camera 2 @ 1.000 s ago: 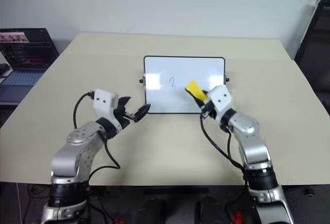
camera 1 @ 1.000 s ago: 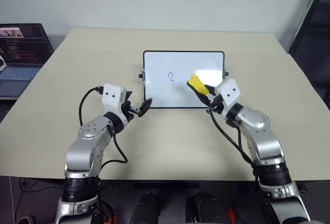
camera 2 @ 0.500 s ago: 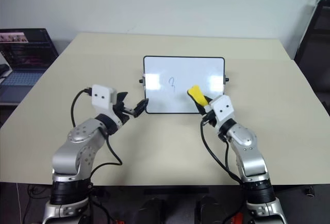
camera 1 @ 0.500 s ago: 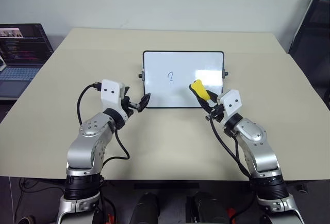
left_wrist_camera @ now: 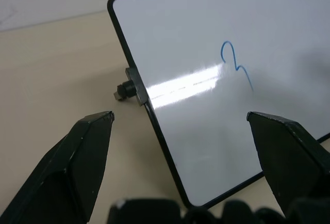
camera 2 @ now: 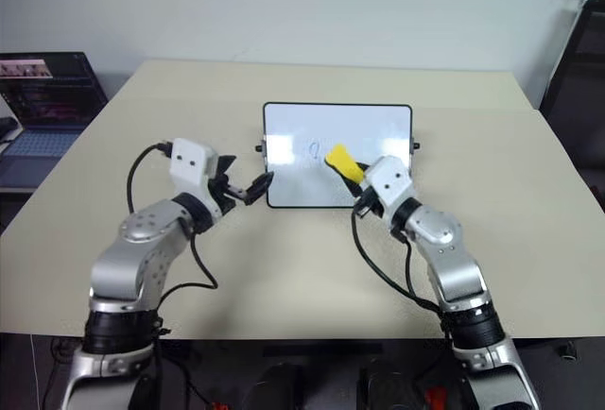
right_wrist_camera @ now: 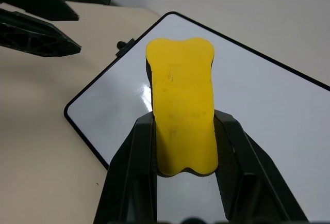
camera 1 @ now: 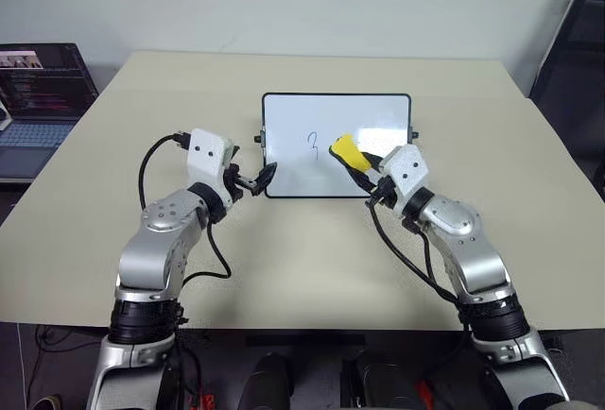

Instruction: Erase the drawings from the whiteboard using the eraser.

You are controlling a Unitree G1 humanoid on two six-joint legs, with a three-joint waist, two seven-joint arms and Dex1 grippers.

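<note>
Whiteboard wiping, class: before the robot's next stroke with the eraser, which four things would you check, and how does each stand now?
1. Eraser clamped in the right gripper: ok.
2. Eraser over the whiteboard, beside the remaining drawing: ok.
3. Left gripper open at the board's left edge, not gripping it: ok.
4. Eraser touching the board surface: cannot tell.
5. All drawings erased: not ok, a "3" mark remains.

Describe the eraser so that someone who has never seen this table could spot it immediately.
On the beige table lies a white whiteboard with a thin black frame. Just above the board's middle, the right gripper has its jaws closed on the eraser, right of the one blue scribble. It is a small bright yellow block with a dark underside, the only yellow thing here.
</note>
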